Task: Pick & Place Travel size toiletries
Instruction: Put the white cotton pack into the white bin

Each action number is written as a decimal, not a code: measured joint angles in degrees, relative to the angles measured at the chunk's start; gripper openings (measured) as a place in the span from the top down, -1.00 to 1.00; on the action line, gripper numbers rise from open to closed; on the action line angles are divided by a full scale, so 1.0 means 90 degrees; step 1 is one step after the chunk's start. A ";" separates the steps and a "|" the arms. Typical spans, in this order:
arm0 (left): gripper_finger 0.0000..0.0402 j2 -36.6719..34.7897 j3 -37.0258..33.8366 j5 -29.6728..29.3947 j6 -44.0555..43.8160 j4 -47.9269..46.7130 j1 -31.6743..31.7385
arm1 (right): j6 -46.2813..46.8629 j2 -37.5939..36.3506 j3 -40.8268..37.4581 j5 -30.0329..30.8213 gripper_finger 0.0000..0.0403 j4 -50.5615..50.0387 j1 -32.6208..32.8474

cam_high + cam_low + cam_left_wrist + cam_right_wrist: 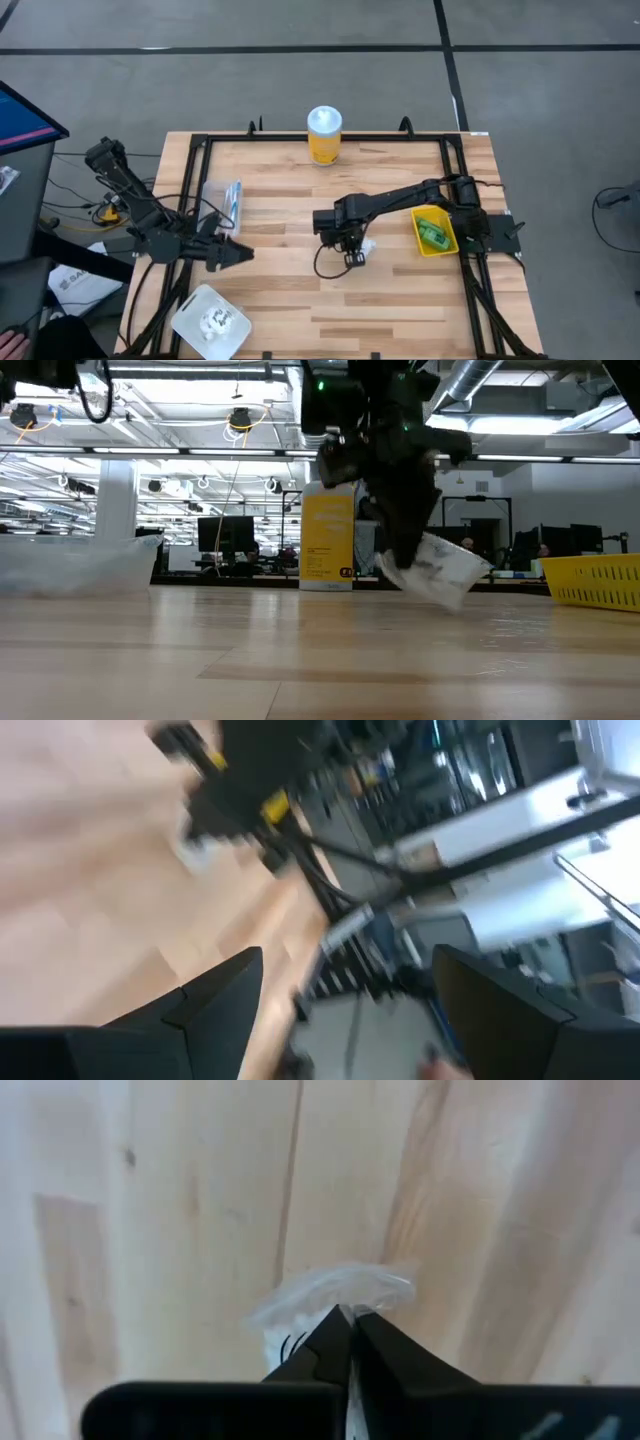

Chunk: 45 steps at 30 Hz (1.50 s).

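Where right pincer (pixel 352 1320) clamps, white packet (pixel 330 1295) between fingertips, off tabletop

Left gripper (pixel 345 990) hangs with its fingers (pixel 215 995) spread apart over the wooden table (pixel 90 900); the other arm (pixel 240 790) shows blurred beyond.

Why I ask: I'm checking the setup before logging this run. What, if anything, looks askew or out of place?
Only the white packet: it hangs tilted, pinched at one edge by the right gripper mid-table. The yellow jar stands upright and the yellow bin sits flat. Nothing looks spilled.
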 joint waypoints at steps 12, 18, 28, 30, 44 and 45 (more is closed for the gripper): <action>-0.43 0.0300 -0.0002 -0.0235 0.2547 0.0179 0.1187 | 0.0995 -0.1787 0.0005 0.0034 0.99 0.0788 0.0169; -0.43 0.1075 -0.0005 0.0528 0.4210 0.1534 0.1821 | 0.1448 -0.2464 0.0015 0.0153 1.00 0.1907 0.0312; -0.43 0.2238 -0.0005 0.1801 0.6231 0.3708 0.2654 | 0.1700 -0.2348 0.0004 0.0369 1.00 0.2597 0.0450; -0.43 0.2432 -0.0005 0.2011 0.6211 0.3727 0.2789 | 0.1725 -0.2334 0.0008 0.0367 1.00 0.2772 0.0492; -0.43 0.3264 -0.0005 0.2925 0.5553 0.4279 0.3123 | 0.1881 -0.2163 0.0012 0.0499 1.00 0.3420 0.0483; -0.43 0.3295 -0.0005 0.2983 0.5469 0.4280 0.3153 | 0.1862 -0.2163 0.0012 0.0516 1.00 0.3480 0.0483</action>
